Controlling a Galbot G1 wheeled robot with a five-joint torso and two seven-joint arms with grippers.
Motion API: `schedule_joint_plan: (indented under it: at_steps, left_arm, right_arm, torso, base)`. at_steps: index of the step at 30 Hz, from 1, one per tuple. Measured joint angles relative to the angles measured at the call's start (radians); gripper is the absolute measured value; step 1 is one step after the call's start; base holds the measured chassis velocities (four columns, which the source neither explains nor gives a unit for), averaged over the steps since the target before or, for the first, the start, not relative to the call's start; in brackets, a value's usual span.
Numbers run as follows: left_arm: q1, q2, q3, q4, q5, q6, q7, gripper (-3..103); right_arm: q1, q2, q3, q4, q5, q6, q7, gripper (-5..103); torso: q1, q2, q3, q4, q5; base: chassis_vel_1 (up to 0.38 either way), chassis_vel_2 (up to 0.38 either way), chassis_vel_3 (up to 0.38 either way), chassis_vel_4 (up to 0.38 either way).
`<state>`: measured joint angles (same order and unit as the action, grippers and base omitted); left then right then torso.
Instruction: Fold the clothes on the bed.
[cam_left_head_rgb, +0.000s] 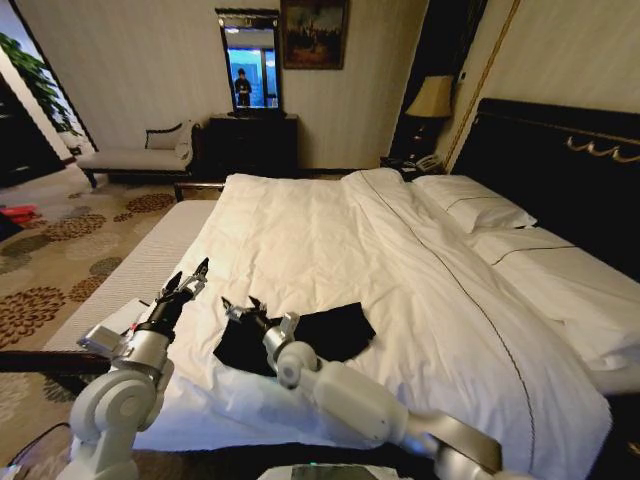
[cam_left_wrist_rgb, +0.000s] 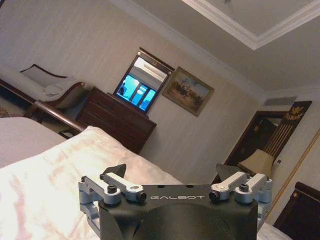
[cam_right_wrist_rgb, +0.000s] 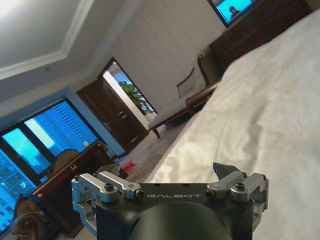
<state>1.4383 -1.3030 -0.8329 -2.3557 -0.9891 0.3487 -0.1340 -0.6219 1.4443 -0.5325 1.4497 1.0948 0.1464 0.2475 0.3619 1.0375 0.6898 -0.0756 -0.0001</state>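
The black T-shirt (cam_left_head_rgb: 300, 340) is seen lying on the white duvet close to the foot edge of the bed (cam_left_head_rgb: 330, 230), toward the corner nearest the robot, and it appears already gathered into a compact, roughly rectangular shape rather than spread flat; no lettering can be made out on it. The right gripper (cam_left_head_rgb: 243, 307) is held just above the shirt's outer edge, on the side toward the bed's long open edge, with its fingers spread and nothing pinched between them, which is borne out by the right wrist view, where the two fingertips (cam_right_wrist_rgb: 225, 170) stand well apart over bare duvet. The left gripper (cam_left_head_rgb: 187, 280) is raised over the duvet beside the shirt, clear of the cloth, its claw likewise spread and empty. Both wrists are tilted up so that the fingers point away across the bed, probably so that the fabric is left undisturbed while the arms are kept within reach of its edge. The fold is judged to be well advanced, though whether another fold is needed cannot be told.
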Motion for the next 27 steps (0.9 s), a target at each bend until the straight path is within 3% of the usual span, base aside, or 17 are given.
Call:
schedule_joint_plan:
  at_steps: [6,16,27]
  left_arm:
    - [0.004,-0.012,0.004,-0.012,0.001,0.0,0.0,100]
    - [0.035,-0.009,-0.023,-0.036,0.004,-0.005,-0.001,100]
    - [0.033,-0.029,-0.011,-0.042,0.017,-0.005,-0.003,100]
  right_arm:
    - [-0.013,0.065,-0.033,-0.056,-0.037,-0.002,-0.014,100]
    - [-0.089,0.108,-0.124,-0.087,-0.101,0.001,-0.003,100]
    - [-0.21,0.069,-0.205,-0.026,-0.174,0.022,0.018,100]
  torso:
    - [0.0,0.0,0.0,0.0003,0.0]
    - [0.0,0.0,0.0,0.0002,0.0]
    - [0.0,0.0,0.0,0.0,0.0001]
  base:
    - [0.0,0.0,0.0,0.0]
    - [0.0,0.0,0.0,0.0]
    - [0.0,0.0,0.0,0.0]
